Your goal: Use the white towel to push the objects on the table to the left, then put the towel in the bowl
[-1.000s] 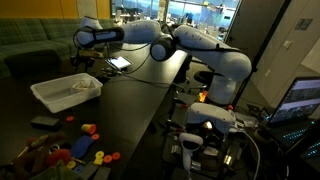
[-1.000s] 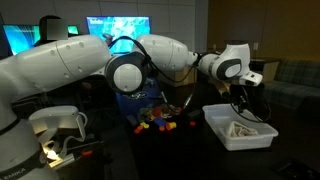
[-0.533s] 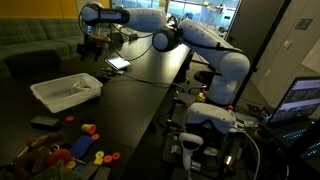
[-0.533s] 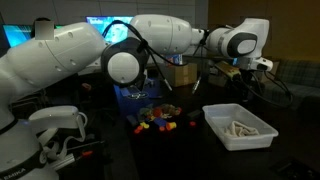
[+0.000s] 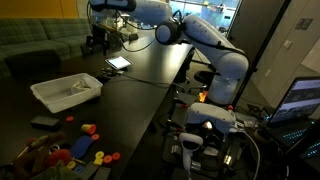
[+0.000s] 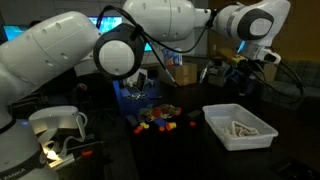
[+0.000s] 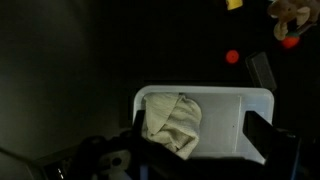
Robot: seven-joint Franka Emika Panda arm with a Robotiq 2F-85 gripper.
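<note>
The white towel [image 7: 172,120] lies crumpled in the white rectangular bowl [image 7: 255,100], at one end. It shows in both exterior views [image 5: 72,91] [image 6: 239,127] inside the bowl [image 5: 82,99] [image 6: 245,145]. My gripper [image 7: 205,140] is open and empty, high above the bowl, fingers apart on either side of it in the wrist view. It hangs well above the table in both exterior views [image 5: 96,42] [image 6: 247,72]. Small coloured toys [image 5: 88,148] [image 6: 160,119] sit grouped on the dark table beside the bowl.
In the wrist view a red ball [image 7: 232,57], a dark flat object [image 7: 262,70] and a plush toy [image 7: 286,12] lie beyond the bowl. A phone-like device [image 5: 118,62] lies farther along the table. Robot base and cables stand off the table edge [image 5: 205,125].
The arm has risen steadily, lifting the gripper from well above the bowl to higher above it. The towel stays in the bowl.
</note>
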